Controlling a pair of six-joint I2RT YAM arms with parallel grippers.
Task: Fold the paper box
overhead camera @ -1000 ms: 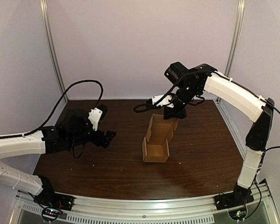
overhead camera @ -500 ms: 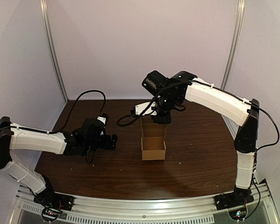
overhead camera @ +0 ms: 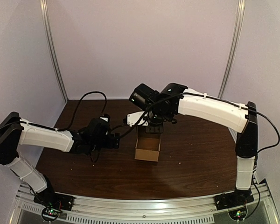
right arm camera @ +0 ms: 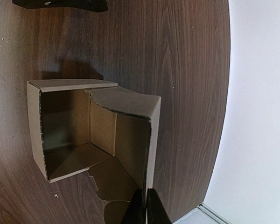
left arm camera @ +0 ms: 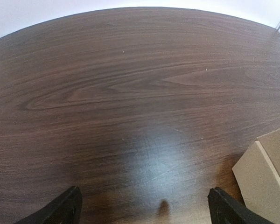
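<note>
A brown cardboard box stands open-topped in the middle of the dark wooden table. My right gripper comes down on its far wall and is shut on that wall's upper edge. In the right wrist view the thin fingers of the right gripper pinch the wall edge of the box, whose flaps are partly folded inside. My left gripper hovers low just left of the box, open. The left wrist view has the left gripper empty over bare wood, with a box corner at the lower right.
Pale walls with metal uprights enclose the table on the back and sides. Black cables loop above the back left of the table. An aluminium rail runs along the near edge.
The right arm has swung left and nearer, dragging the box with it by the far wall. The left arm has stretched out to the right, closing on the box's left side.
</note>
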